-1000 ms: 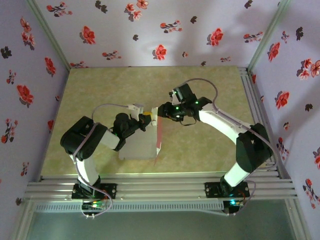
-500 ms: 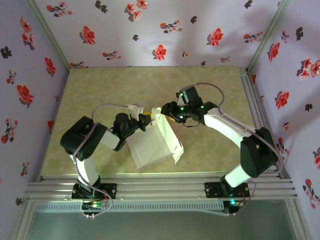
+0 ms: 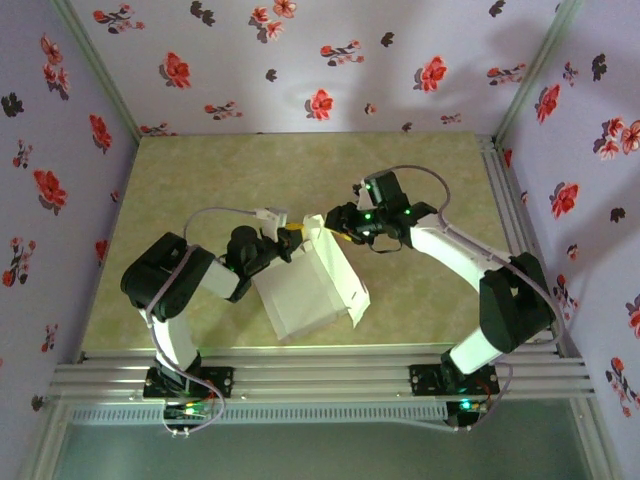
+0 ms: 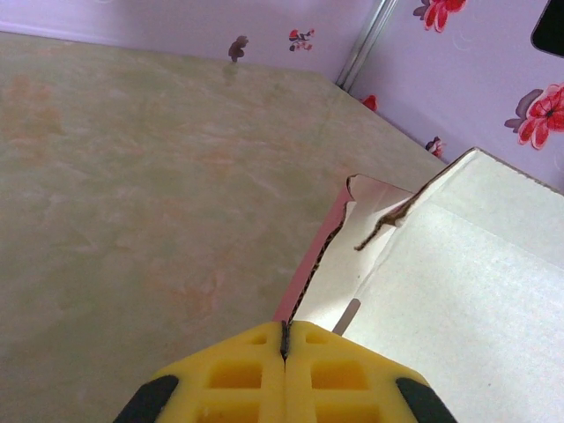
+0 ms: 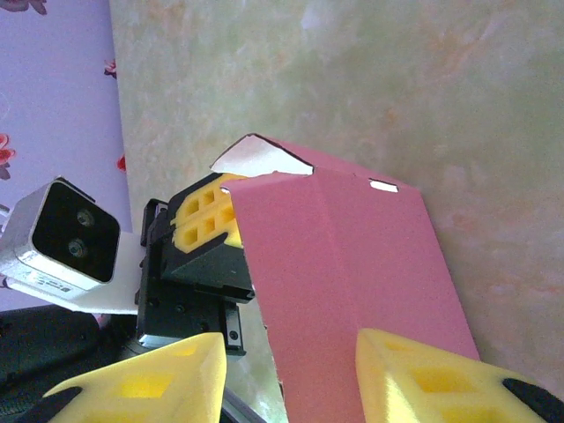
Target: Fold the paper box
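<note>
Count: 1 paper box (image 3: 305, 292), 2 claws, 1 desk (image 3: 200, 180). Left claw (image 4: 285, 339) pressed together, clamped on box's card edge at notched top corner. Box extends from left claw toward arm bases, tilted, white face up, pink face toward right claw (image 5: 291, 379). Right claw just right of left claw, fingers apart, pink panel between them; contact unclear. Box's top corner visible between both claws from above. Whether box rests on desk: cannot tell.
</note>
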You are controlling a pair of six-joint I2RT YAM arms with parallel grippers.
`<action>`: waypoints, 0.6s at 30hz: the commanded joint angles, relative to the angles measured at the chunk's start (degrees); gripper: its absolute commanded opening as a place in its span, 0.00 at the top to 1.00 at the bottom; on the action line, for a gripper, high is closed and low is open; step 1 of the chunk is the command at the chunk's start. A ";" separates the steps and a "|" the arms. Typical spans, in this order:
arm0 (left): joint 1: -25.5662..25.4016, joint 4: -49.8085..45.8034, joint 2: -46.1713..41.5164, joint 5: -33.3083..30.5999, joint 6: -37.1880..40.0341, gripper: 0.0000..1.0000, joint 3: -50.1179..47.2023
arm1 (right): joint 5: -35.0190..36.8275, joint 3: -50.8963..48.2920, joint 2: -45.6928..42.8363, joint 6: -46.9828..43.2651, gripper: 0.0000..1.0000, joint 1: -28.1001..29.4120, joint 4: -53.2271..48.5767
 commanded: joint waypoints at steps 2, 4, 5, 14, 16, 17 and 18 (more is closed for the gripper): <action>-0.49 2.35 -0.98 0.83 -0.65 1.00 0.83 | -2.02 -1.00 1.93 -1.20 0.60 -0.18 0.78; -0.51 2.38 -0.95 0.73 -0.63 1.00 0.78 | -2.06 -1.19 2.15 -1.19 0.62 -0.20 1.15; -0.49 2.40 -0.87 0.76 -0.63 1.00 0.79 | -2.09 -1.35 2.13 -1.11 0.62 -0.20 1.27; -0.49 2.40 -0.69 0.83 -0.72 1.00 0.77 | -1.84 -1.66 2.68 -1.62 0.62 -0.33 0.95; -0.49 2.36 -0.67 0.80 -0.76 1.00 0.76 | -1.84 -1.80 2.79 -1.63 0.62 -0.21 0.96; -0.53 2.34 -0.67 0.81 -0.79 1.00 0.79 | -1.67 -1.89 2.88 -1.70 0.62 -0.23 1.11; -0.49 2.34 -0.75 0.83 -0.82 1.00 0.74 | -1.65 -1.90 2.84 -1.72 0.62 -0.21 0.92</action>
